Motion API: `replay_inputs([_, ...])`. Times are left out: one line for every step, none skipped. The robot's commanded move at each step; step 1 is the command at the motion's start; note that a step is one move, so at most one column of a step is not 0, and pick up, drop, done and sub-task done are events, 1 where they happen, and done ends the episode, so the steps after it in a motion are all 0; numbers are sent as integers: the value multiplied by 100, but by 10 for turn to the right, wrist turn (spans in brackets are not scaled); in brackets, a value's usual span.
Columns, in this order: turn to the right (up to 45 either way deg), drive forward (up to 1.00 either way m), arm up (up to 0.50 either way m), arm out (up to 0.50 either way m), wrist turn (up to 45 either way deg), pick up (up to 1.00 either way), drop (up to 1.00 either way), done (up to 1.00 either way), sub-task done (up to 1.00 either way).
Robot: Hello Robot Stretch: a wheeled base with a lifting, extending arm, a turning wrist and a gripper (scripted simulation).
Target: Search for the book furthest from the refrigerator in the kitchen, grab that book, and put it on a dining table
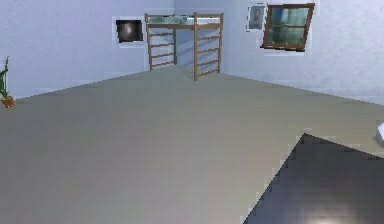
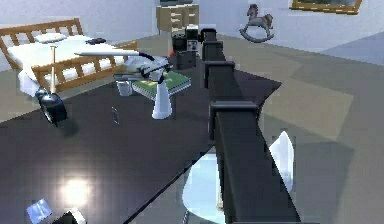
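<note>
Stands alongside a dark surface (image 2: 90, 150) with the arm (image 2: 235, 130) stretched out across it and the pincer (image 2: 152, 68) at the far end, turned toward the arm side view's left. Cannot tell the pincer's state, spread or pressed together, nor vouch for anything held, with a flat green-edged book (image 2: 168, 86) lying on the surface right at or behind it. Places that book at the pincer's tip or just below, long side running roughly across the picture; cannot judge touching or apart. Judges the coming move to turn on exactly that: up and clear with the book if held, otherwise down a little onto it. Notes a small mug (image 2: 123, 88) just left of the book, contents too small to make out, and a white cone (image 2: 160, 105) nearer along the surface
</note>
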Motion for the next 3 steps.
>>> replay_inputs([0,0,0,0,0,0,100,0,0])
replay_inputs([0,0,0,-10,0,0,0,0,0])
replay_inputs([0,0,0,0,0,0,0,100,0])
